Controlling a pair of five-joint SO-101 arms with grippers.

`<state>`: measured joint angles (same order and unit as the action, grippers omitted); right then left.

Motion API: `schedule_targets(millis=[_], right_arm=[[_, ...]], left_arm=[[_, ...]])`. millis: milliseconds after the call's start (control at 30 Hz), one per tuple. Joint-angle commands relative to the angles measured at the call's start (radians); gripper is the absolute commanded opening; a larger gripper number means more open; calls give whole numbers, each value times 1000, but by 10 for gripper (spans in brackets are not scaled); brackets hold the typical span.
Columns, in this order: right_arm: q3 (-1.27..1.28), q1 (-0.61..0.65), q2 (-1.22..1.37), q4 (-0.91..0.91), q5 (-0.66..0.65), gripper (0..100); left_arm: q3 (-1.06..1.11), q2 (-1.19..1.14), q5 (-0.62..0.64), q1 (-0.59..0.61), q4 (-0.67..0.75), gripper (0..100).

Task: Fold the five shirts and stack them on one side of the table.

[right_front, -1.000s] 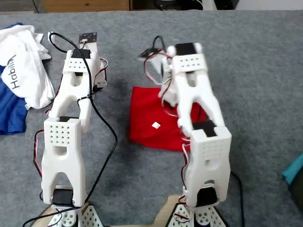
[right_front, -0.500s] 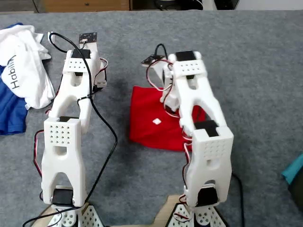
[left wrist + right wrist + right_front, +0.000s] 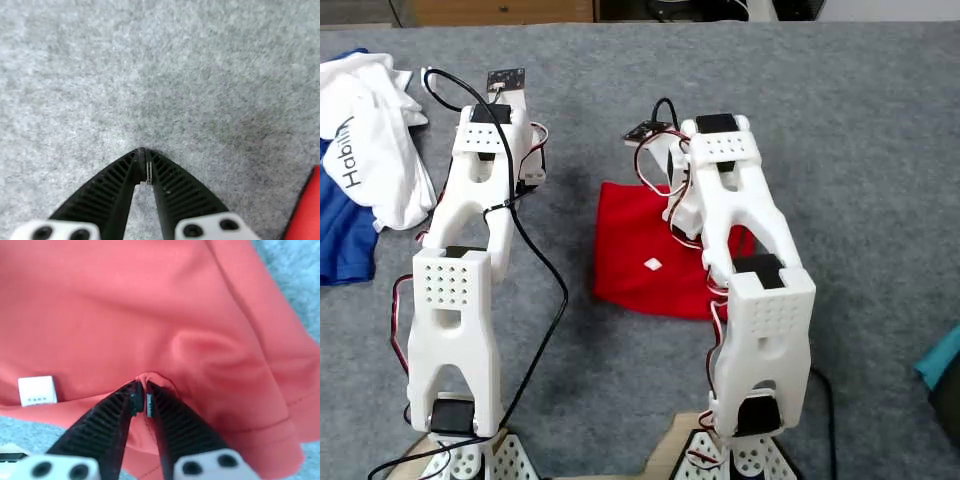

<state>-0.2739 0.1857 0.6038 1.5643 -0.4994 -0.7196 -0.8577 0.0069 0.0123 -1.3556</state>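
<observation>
A red shirt [image 3: 640,240], folded into a rough square with a small white tag [image 3: 653,265], lies at the table's middle. The right arm [image 3: 730,190] stands over its right part. In the right wrist view my right gripper [image 3: 141,387] is shut on a small pinch of the red shirt [image 3: 150,305], which puckers at the tips, close to the tag [image 3: 36,390]. The left arm [image 3: 480,190] stands to the left of the shirt. My left gripper [image 3: 142,152] is shut on nothing, just above bare grey felt.
A crumpled white shirt [image 3: 370,140] lies on a blue shirt [image 3: 340,235] at the table's far left. A teal cloth [image 3: 942,365] pokes in at the right edge. Grey felt [image 3: 860,150] covers the table, with open room at the back right.
The right arm's wrist has drawn back toward the base and a little right over the red shirt. The shirt's tag has shifted slightly with it. The left arm has not moved.
</observation>
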Motion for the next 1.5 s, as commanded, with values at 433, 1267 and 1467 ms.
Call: schedule_targets(millis=[433,1267,1467], right_arm=[[19,-22,-306,141,-3,9],[670,-101,-748,-117,-9,140],[737,-104,-848,-98,-3,217]], left_arm=[[-35,15,-6,-11,11,20],[-35,15,-5,-12,11,20],[-35,13,-5,-12,11,20]])
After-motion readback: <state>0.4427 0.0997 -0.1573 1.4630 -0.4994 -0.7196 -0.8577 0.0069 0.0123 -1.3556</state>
